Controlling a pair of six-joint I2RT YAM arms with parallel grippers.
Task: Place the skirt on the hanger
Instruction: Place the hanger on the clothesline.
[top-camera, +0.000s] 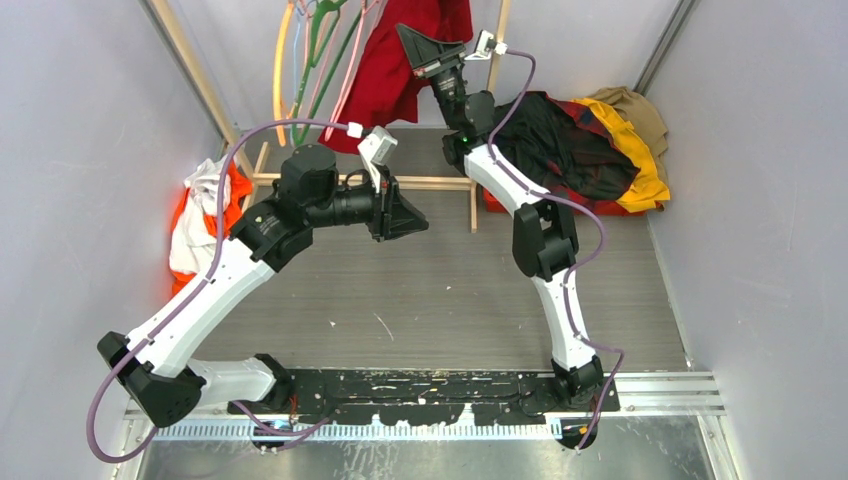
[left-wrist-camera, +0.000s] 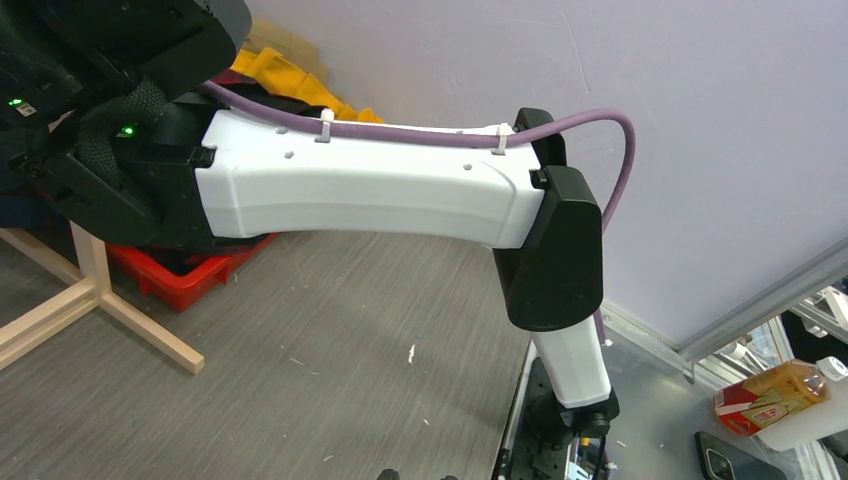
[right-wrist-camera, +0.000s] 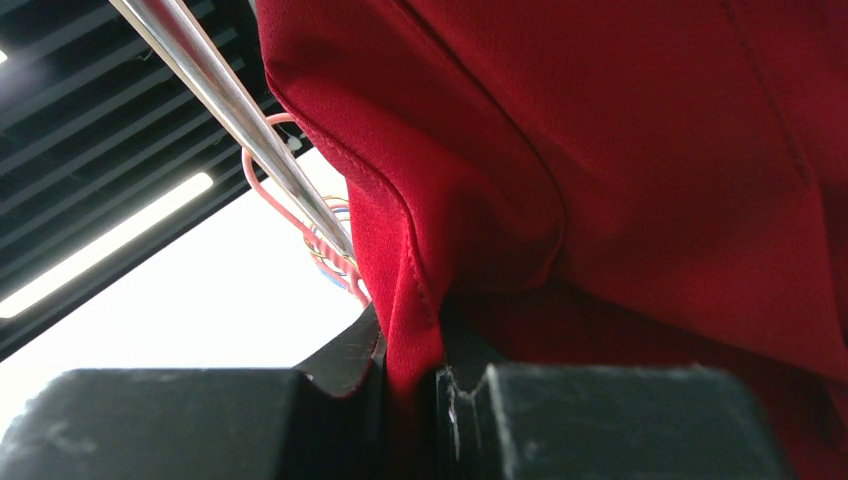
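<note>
Nothing written can be read in any view: no words, brands or numbers. The bottle (left-wrist-camera: 785, 395) at the lower right of the left wrist view carries a red label, but its print is too small to read.

**Right arm raised to red skirt at the rack**

Seen from above, the right arm (top-camera: 497, 175) stretches to the far end of the grey table (top-camera: 450, 295), and the right gripper (top-camera: 422, 47) meets the red skirt (top-camera: 385, 75) hanging there. Just left of the skirt hang an orange-yellow hanger (top-camera: 277, 85), a green hanger (top-camera: 318, 45) and a pink hanger (top-camera: 343, 85). The left arm (top-camera: 215, 285) bends across the table's left side, with the left gripper (top-camera: 412, 220) pointing right, apart from the garment, near the wooden rack (top-camera: 430, 181). A pile of black, plaid and yellow clothes (top-camera: 590, 150) lies at far right, and orange and white clothes (top-camera: 205, 215) lie at left.
</note>
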